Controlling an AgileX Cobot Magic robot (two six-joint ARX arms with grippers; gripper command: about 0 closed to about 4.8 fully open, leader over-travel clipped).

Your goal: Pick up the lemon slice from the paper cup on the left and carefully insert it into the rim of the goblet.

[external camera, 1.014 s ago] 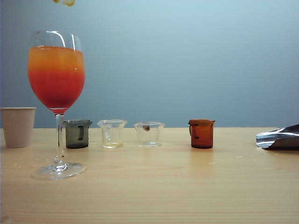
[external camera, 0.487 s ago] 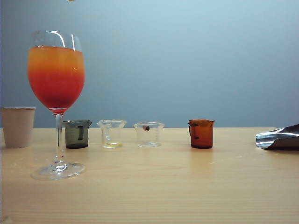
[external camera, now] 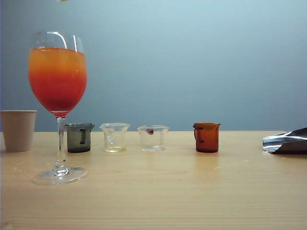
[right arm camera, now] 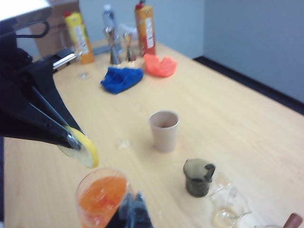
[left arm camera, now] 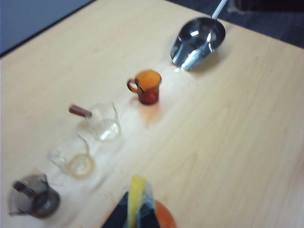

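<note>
My left gripper [left arm camera: 138,203] is shut on the lemon slice [left arm camera: 135,194], which shows edge-on between its dark fingers. In the right wrist view that slice [right arm camera: 84,151] hangs just above and beside the goblet [right arm camera: 101,195], clear of the rim. The goblet [external camera: 58,72] stands tall at the left of the table with its orange-to-red drink. The paper cup [external camera: 18,130] stands behind it at the far left. My right gripper [right arm camera: 132,203] is a blurred dark shape in front of the goblet, its tips together and empty. Neither gripper shows in the exterior view.
A row of small beakers runs along the table: grey [external camera: 79,137], two clear ones [external camera: 115,137] [external camera: 153,137] and amber [external camera: 207,137]. A metal scoop [external camera: 286,141] lies at the right edge. Bottles, a blue cloth [right arm camera: 122,78] and an orange cloth [right arm camera: 160,65] sit at the far end.
In the exterior view the lemon slice above the goblet has risen and is nearly out of the top of the picture. Nothing on the table has moved.
</note>
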